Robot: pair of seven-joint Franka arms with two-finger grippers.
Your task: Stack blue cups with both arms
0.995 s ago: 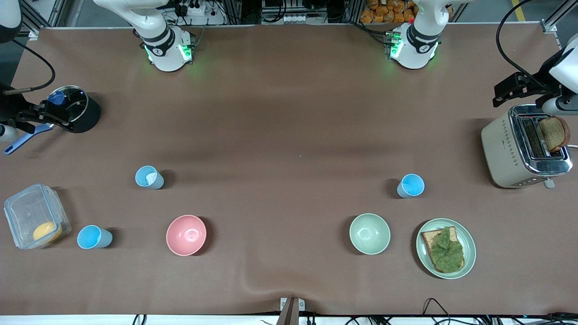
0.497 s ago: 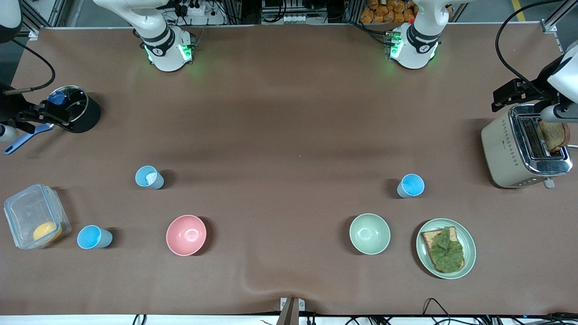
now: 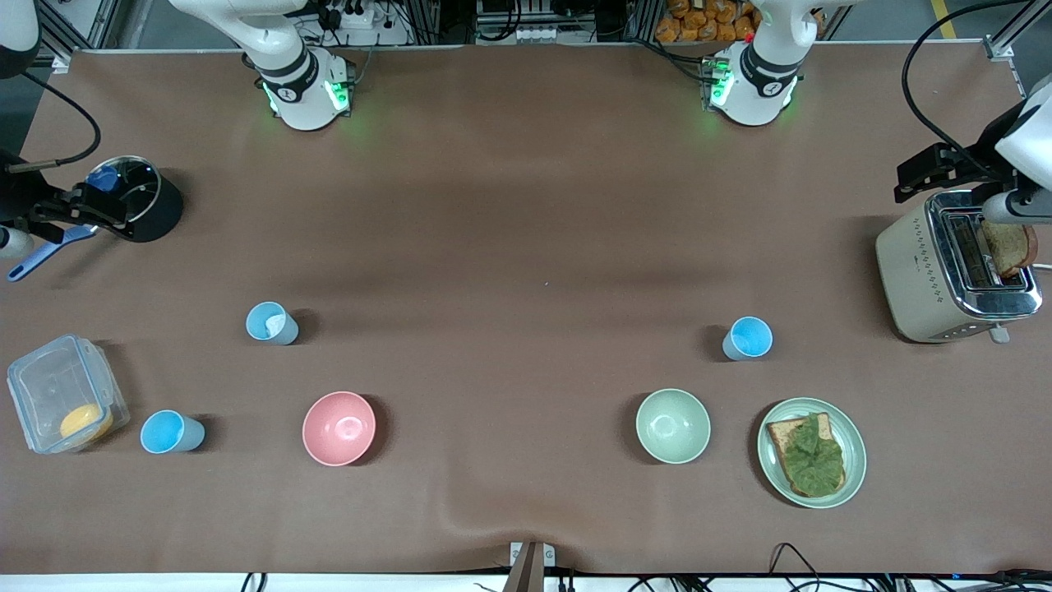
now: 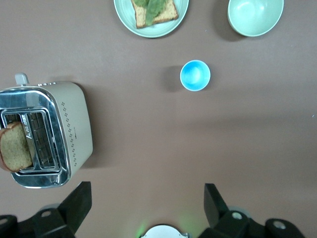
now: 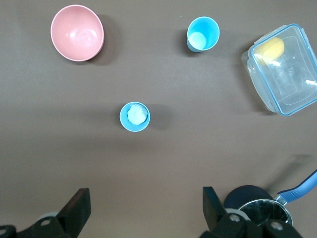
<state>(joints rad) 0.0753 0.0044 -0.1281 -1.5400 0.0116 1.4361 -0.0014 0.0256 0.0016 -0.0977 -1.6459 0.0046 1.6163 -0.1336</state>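
Notes bread slice no lower in toaster than a second ago; finds blue cups unshifted. Counts three upright, apart on worktop: one toward left arm's end, two toward right arm's end. Shows left pincer and right pincer spread wide, empty, probably high above own bases. Best to descend straight over a cup, pinch wall near rim, lift level.

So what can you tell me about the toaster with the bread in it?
The toaster is cream-coloured with a shiny silver top, two long slots and rows of little dots on its side. It looks like metal. A brown slice of bread sticks up from one slot. The toaster stands on the brown table at the left arm's end, farther from the front camera than the plate with the leafy bread. A small lever pokes out of one end.
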